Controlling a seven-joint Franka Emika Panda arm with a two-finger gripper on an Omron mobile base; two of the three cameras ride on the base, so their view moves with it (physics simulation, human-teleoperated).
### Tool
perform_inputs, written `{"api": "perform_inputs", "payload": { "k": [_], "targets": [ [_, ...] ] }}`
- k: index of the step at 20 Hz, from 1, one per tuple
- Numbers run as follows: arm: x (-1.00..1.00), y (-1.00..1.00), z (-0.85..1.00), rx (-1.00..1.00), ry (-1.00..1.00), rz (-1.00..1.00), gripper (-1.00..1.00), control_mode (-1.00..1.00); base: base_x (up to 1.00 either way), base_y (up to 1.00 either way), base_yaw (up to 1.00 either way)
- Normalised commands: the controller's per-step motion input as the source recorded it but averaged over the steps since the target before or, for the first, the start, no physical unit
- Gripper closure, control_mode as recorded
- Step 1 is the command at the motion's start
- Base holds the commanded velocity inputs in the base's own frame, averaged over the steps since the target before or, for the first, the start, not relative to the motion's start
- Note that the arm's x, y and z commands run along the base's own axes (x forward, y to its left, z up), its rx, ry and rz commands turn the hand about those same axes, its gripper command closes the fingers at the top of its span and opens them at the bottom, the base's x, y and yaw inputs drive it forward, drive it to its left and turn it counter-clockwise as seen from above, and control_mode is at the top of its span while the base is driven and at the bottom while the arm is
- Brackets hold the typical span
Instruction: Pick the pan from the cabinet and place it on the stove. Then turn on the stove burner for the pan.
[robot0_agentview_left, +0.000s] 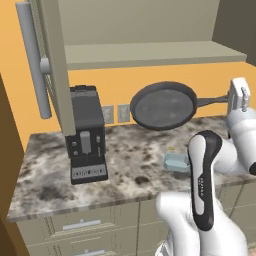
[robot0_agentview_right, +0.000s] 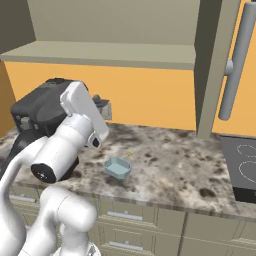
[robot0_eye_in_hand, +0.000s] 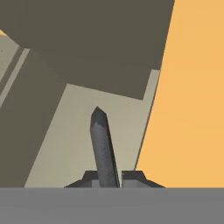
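Left base view shows the pan (robot0_agentview_left: 163, 105) held in the air above the speckled desk (robot0_agentview_left: 125, 150), tilted so its round inside faces the camera, its long handle (robot0_agentview_left: 212, 101) running right to the gripper (robot0_agentview_left: 235, 100). It hangs below the open cabinet (robot0_agentview_left: 150, 52), whose door (robot0_agentview_left: 50, 65) stands swung out at the left with its bar handle. A black coffee machine (robot0_agentview_left: 86, 134) stands on the desk to the left of the pan, and a small pale blue dish (robot0_agentview_left: 176, 162) lies below it. Hand view shows the jaws closed on the handle (robot0_eye_in_hand: 103, 148), which rises between them. Right base view shows the stove (robot0_agentview_right: 242, 165) at the right edge, well apart from the pan (robot0_agentview_right: 42, 111).
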Motion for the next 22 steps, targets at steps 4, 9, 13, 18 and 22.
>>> {"api": "perform_inputs", "payload": {
  "k": [4, 9, 13, 18, 22],
  "targets": [
    [-0.07, 0.00, -0.01, 0.00, 0.00, 0.00, 1.00, -1.00, 0.00, 0.00, 0.00],
    [-0.20, -0.01, -0.08, 0.00, 0.00, -0.02, 1.00, 1.00, -0.41, -0.02, -0.06],
    [0.00, 0.00, 0.00, 0.00, 0.00, 0.00, 1.00, 1.00, -0.85, -0.02, -0.21],
    [0.00, 0.00, 0.00, 0.00, 0.00, 0.00, 1.00, 1.00, -0.86, -0.21, -0.26],
    [0.00, 0.00, 0.00, 0.00, 0.00, 0.00, 1.00, 1.00, -0.82, -0.32, -0.26]
  ]
}}
